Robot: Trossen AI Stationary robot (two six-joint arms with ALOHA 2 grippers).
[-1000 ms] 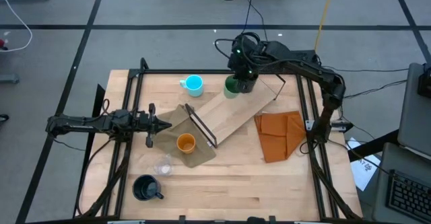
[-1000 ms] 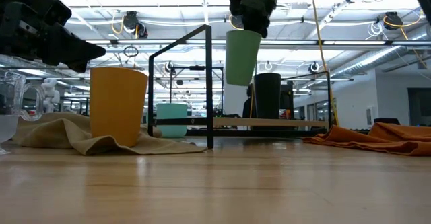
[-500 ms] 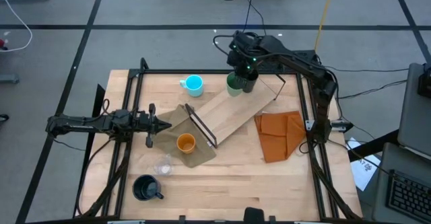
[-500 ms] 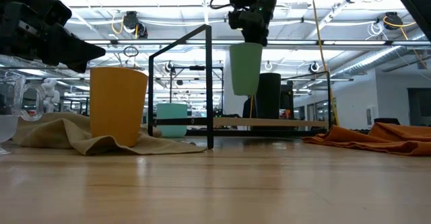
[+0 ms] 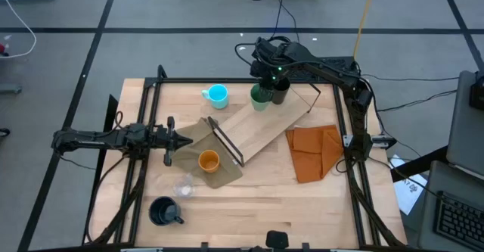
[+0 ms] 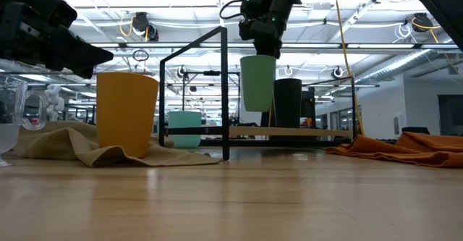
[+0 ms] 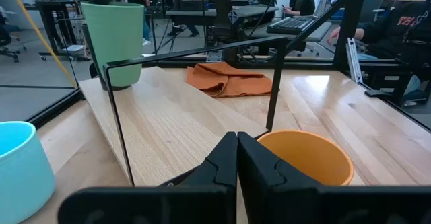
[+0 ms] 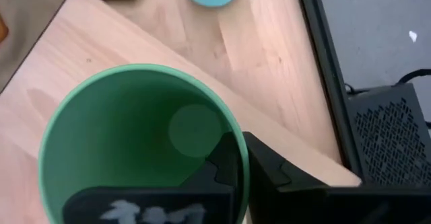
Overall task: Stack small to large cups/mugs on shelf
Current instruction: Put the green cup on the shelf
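Above the shelf's [image 5: 265, 127] far end: right fingers [image 5: 270, 88] pinch the upright green cup's [image 5: 260, 98] rim, black tumbler [image 5: 278, 95] just beside; left fingers [image 5: 180, 139] closed, empty, farther off.

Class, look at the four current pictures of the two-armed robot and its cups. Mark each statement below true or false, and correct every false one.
1. The right hand grips the green cup by its rim. True.
2. The green cup stands on the shelf. False: the low view shows it held in the air above the board.
3. The orange cup stands on the olive-tan cloth. True.
4. The left hand holds the cyan mug. False: it is shut on nothing, beside the cloth.
5. The black tumbler stands on the shelf. True.
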